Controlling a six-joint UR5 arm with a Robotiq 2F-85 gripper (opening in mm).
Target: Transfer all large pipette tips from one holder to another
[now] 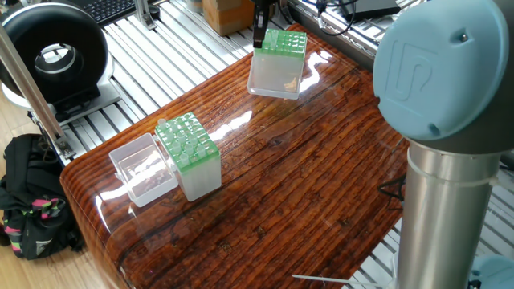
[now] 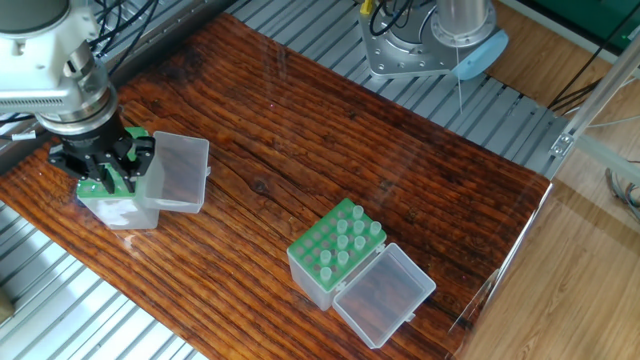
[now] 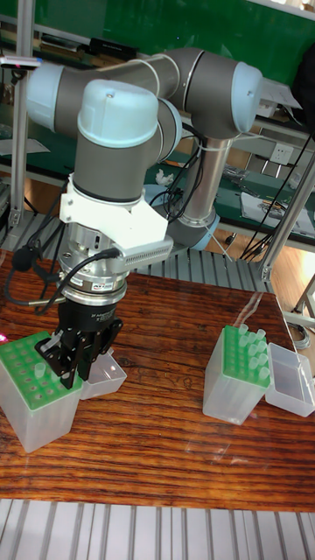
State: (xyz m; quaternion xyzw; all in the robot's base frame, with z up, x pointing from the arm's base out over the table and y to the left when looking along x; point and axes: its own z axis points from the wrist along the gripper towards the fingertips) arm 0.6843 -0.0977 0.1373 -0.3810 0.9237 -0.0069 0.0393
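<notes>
Jaws of the gripper [image 3: 77, 372] hang over one green-topped holder [image 3: 35, 389], grip unclear, while upright large pipette tips [image 2: 343, 238] stand close together in the other holder [image 2: 330, 258].

The dark brown wooden bench [image 2: 330, 140] is glossy with a streaked grain. The translucent frosted plastic holder boxes [image 2: 330, 275] carry matt green plastic grids [image 1: 187, 143]. The black end effector [image 3: 77, 366] looks matt under a smooth grey arm [image 3: 118, 140].
</notes>
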